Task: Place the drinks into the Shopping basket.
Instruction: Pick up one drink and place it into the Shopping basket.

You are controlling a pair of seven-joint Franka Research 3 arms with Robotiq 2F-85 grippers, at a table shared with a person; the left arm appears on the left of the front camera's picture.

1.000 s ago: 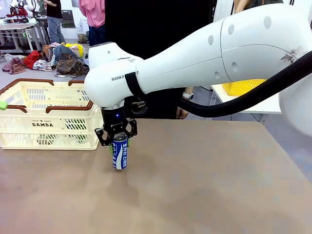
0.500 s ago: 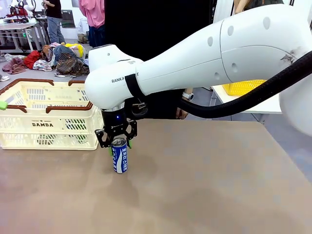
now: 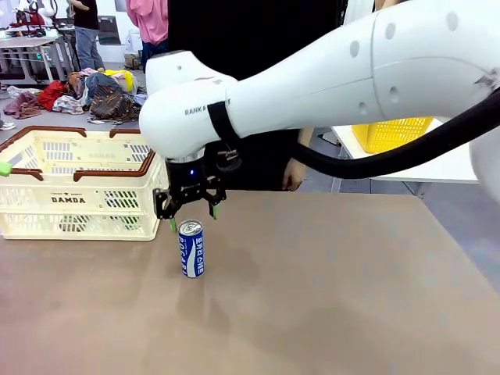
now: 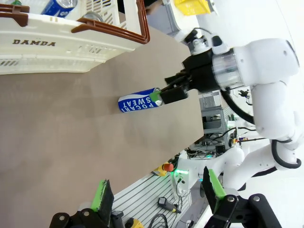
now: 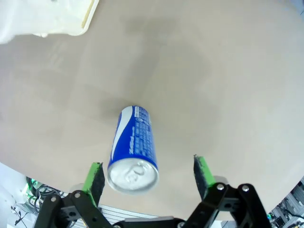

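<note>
Brown counter (image 3: pixel 328 297) running wide and bare, with a cluttered room and a person standing at the far edge. Landmark for everything: cream Shopping basket (image 3: pixel 74 199), marked DAMDA, sitting at the counter's far left. Inside it already, in the left wrist view, a blue can (image 4: pixel 59 5) and the silver top of another beside it.

Just beside the basket's near right corner, on the counter and outside the rim: one blue-and-white Pocari Sweat can (image 3: pixel 191 248), standing upright. Directly above that can, right gripper (image 3: pixel 190 209), spread wide, pads clear of the can's top and touching nothing; same seen from the right wrist view, with the can's silver top (image 5: pixel 132 175) between the two green pads but not pinched. Left gripper (image 4: pixel 156 191) well away from the basket on the near side, also spread, holding nothing, looking across at the can.

Step in hand, as a judgement: a can left standing free beside the basket rather than in it, so this drink not yet delivered. Next move likely calls for one gripper to come down around the can, pinch it near the upper body, lift clear above the brown rim, carry over toward the basket's inside and release there. Main care: keeping the slim can upright on approach, not tipping it with a pad.
</note>
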